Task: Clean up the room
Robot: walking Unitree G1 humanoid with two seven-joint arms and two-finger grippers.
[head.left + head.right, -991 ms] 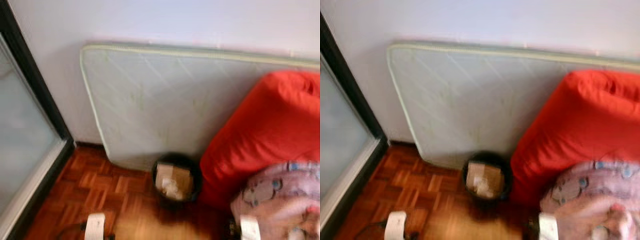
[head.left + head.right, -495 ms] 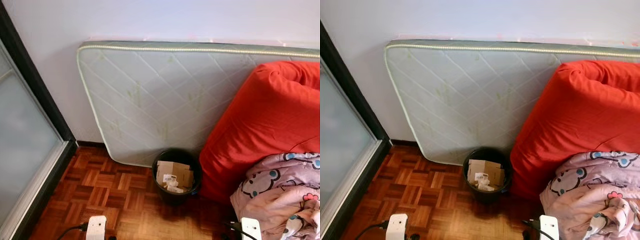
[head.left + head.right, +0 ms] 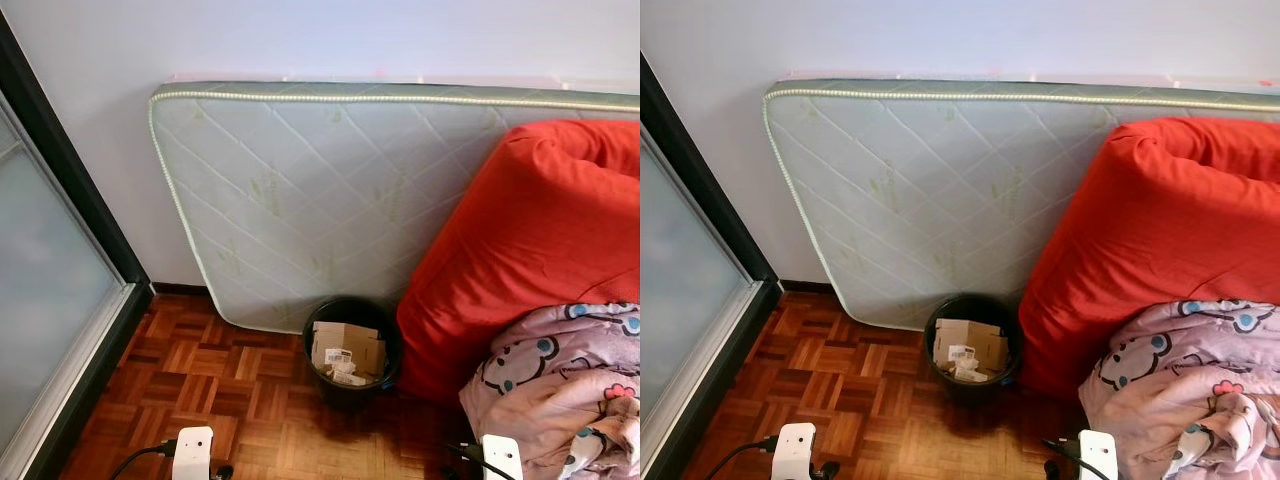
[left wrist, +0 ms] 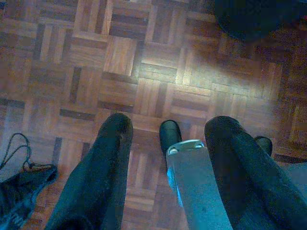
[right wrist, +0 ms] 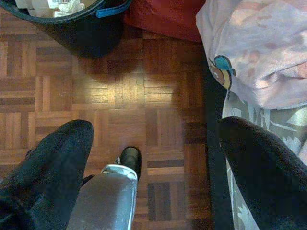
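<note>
A black waste bin (image 3: 351,352) holding cardboard and paper scraps stands on the parquet floor, at the foot of a pale quilted mattress (image 3: 320,200) leaning against the wall. To its right, a pink cartoon-print blanket (image 3: 560,390) lies bunched against a big red cushion (image 3: 540,250). My left gripper (image 4: 169,125) hangs open low over bare parquet, holding nothing. My right gripper (image 5: 153,129) is also open and empty, between the bin (image 5: 62,19) and the blanket (image 5: 259,48).
A frosted glass sliding door with a black frame (image 3: 60,300) runs along the left. A black cord (image 4: 19,158) lies on the floor by the left gripper. Open parquet (image 3: 220,380) stretches between the door and the bin.
The head view was blurred a second ago and is sharp now, with only a slight shift of the camera. Nothing in the room has moved.
</note>
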